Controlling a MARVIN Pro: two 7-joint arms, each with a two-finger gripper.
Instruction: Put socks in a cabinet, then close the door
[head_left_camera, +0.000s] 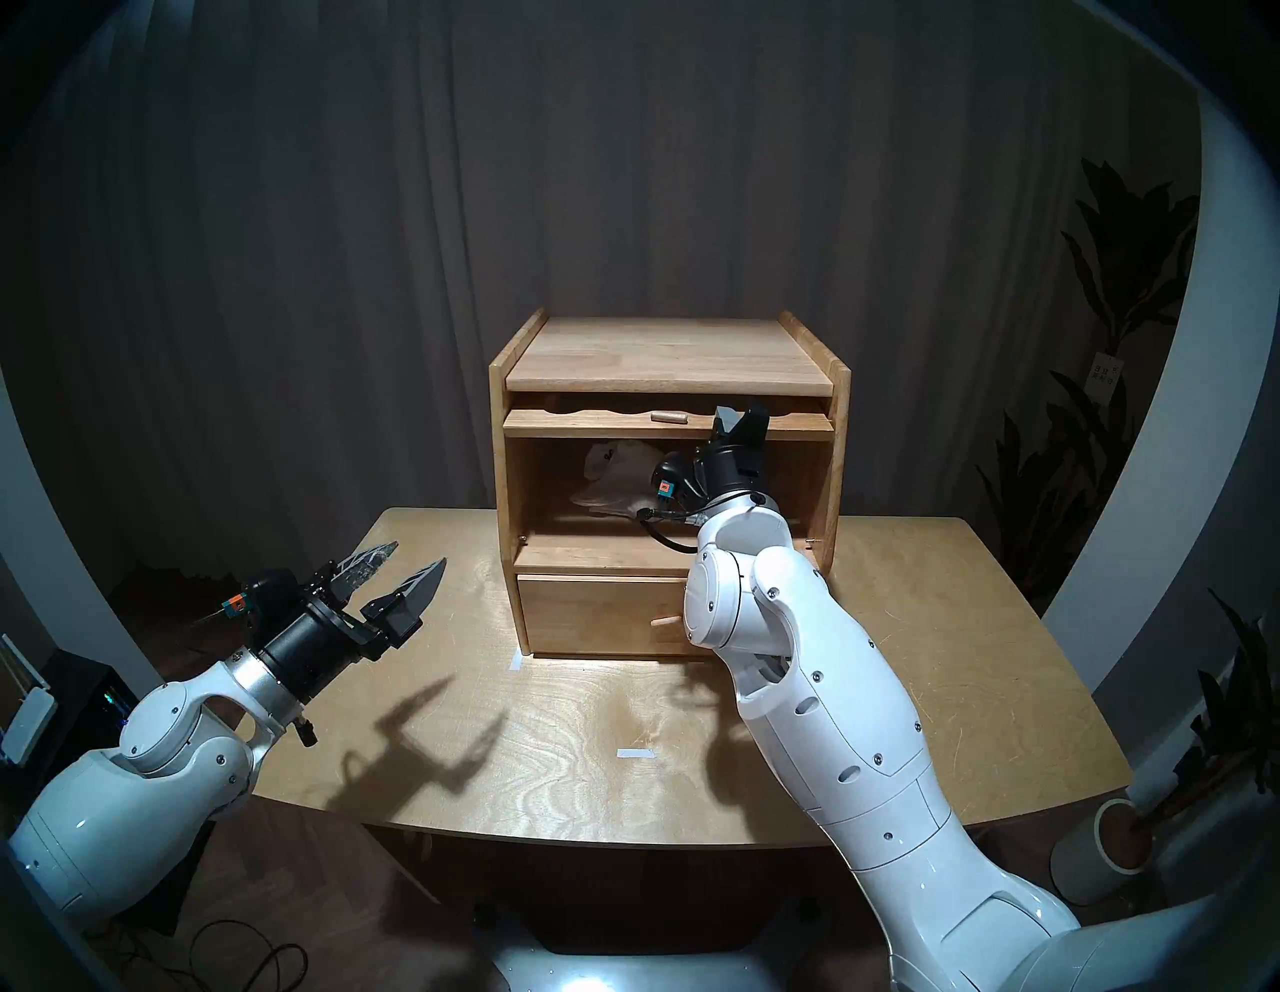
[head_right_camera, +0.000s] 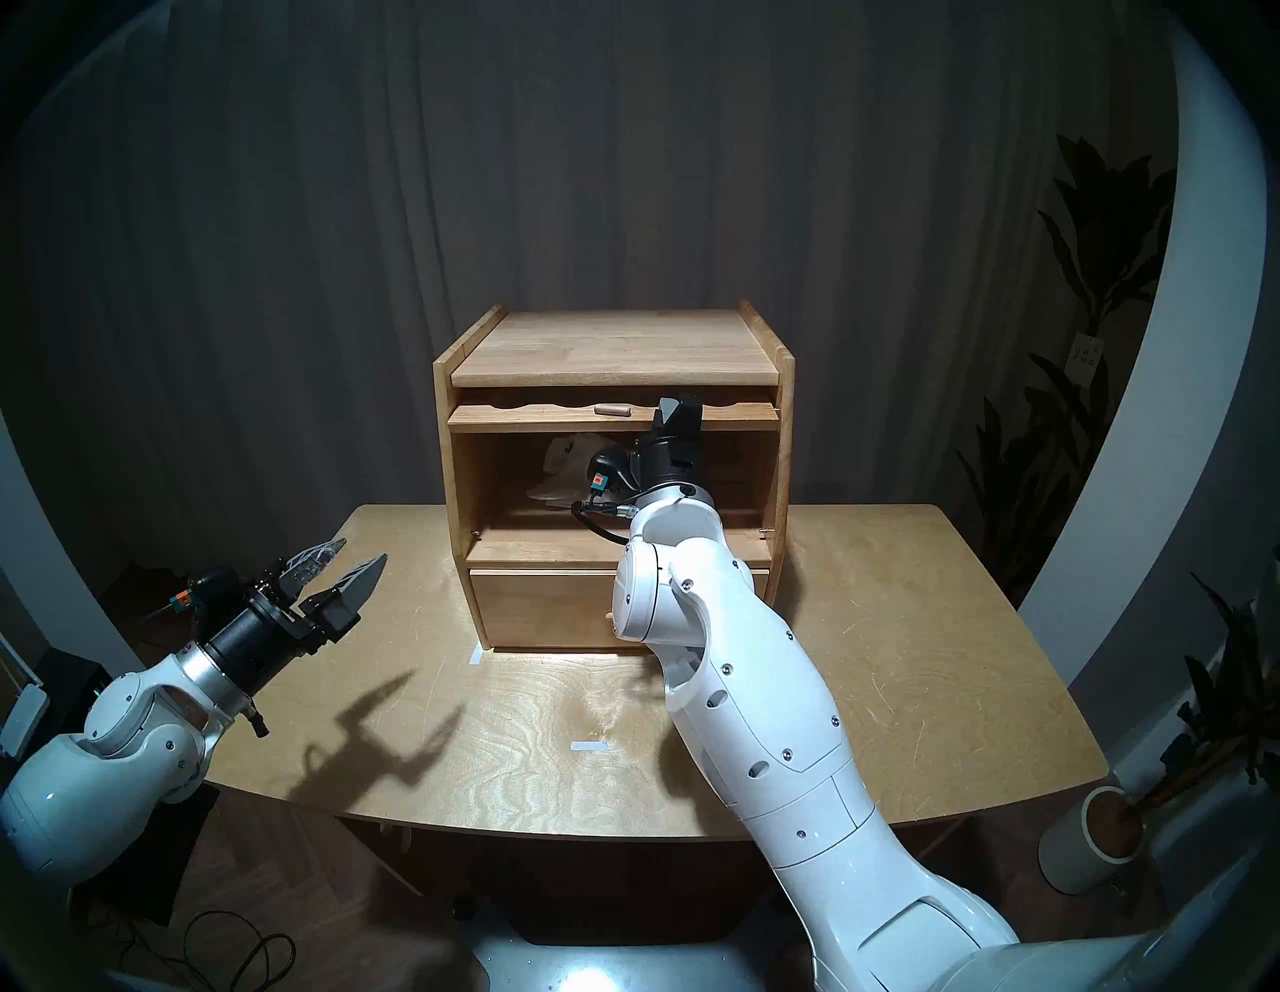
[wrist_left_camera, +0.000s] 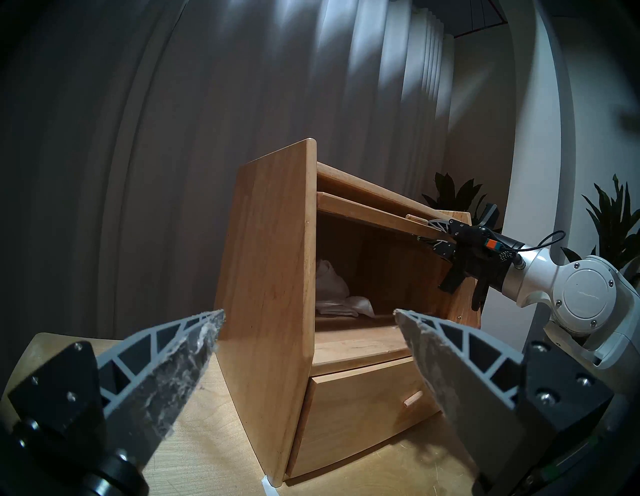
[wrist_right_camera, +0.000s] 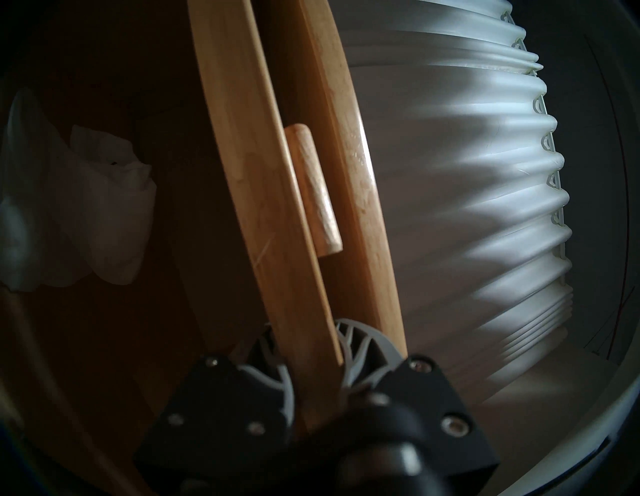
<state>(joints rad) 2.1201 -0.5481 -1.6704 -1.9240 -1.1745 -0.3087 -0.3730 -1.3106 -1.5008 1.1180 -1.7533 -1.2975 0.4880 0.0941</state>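
The light-brown wooden cabinet (head_left_camera: 668, 353) stands at the back of the table. Its door (head_left_camera: 609, 424) is swung up flat under the top, wavy edge and peg handle (head_left_camera: 668, 417) facing me. The white socks (head_left_camera: 616, 478) lie crumpled at the back left of the open compartment, also in the left wrist view (wrist_left_camera: 332, 287) and the right wrist view (wrist_right_camera: 86, 214). My right gripper (head_left_camera: 738, 422) is shut on the door's front edge (wrist_right_camera: 263, 207), right of the peg (wrist_right_camera: 313, 194). My left gripper (head_left_camera: 409, 568) is open and empty above the table's left side, apart from the cabinet (wrist_left_camera: 270, 242).
A shut drawer (head_left_camera: 596, 616) with a peg handle (head_left_camera: 665, 621) sits under the compartment. The wooden table (head_left_camera: 554, 727) bears two white tape marks (head_left_camera: 636, 753). Dark curtains hang behind. Plants and a white pot (head_left_camera: 1108, 845) stand on the floor at the right.
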